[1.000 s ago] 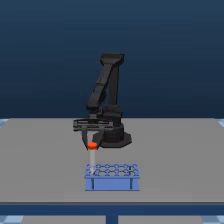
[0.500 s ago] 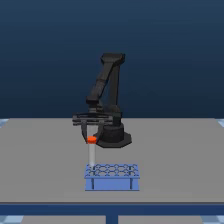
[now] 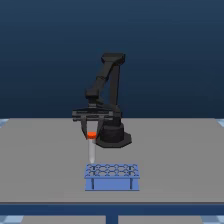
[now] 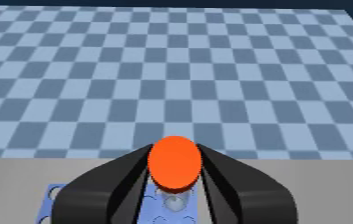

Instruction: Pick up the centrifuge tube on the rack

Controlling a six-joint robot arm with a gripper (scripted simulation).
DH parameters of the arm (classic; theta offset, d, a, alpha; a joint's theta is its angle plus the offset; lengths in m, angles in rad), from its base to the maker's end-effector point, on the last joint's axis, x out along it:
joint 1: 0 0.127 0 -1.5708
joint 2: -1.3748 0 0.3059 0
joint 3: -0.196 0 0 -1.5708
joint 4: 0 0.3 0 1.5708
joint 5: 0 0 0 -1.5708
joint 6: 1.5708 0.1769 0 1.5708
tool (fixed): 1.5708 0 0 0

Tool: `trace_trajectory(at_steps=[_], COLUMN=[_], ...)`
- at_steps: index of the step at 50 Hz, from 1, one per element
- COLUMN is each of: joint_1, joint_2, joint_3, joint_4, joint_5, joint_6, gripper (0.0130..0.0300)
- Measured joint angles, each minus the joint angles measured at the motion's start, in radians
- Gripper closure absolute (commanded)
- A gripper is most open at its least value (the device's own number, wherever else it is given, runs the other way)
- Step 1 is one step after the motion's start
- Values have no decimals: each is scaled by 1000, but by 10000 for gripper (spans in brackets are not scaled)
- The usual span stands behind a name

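One centrifuge tube point(image 3: 91, 147) held clear above rack point(image 3: 112, 176) | gripper point(image 3: 92, 134) jaws closed on its orange cap | extraction judged done | remaining: carry clear, hold secure.

The black tool point(image 3: 92, 131) is showing against a dark blue backdrop, and the arm point(image 3: 107, 95) is black too. The centrifuge tube point(image 3: 91, 147) is showing whitish translucent with an orange-red cap point(image 4: 174, 162). The rack point(image 3: 112, 176) is appearing blue. The desk point(image 3: 190, 160) is looking plain grey, and the floor point(image 4: 172, 70) is showing a blue checkered pattern.
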Motion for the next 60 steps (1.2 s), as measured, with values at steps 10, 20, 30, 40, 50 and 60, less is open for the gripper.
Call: trace_trajectory(at_steps=[10,20,30,40,50,60], joint_1=[0,0,0,0,0,0], joint_2=[-3,-4,-4,-4,-4,-4], joint_3=[-6,-7,-7,-7,-7,-7], joint_4=[-27,-31,-31,-31,-31,-31], joint_5=[-7,-9,-10,-10,-11,-11], joint_6=[33,41,42,43,43,43], gripper=[300,300,300,300,300,300])
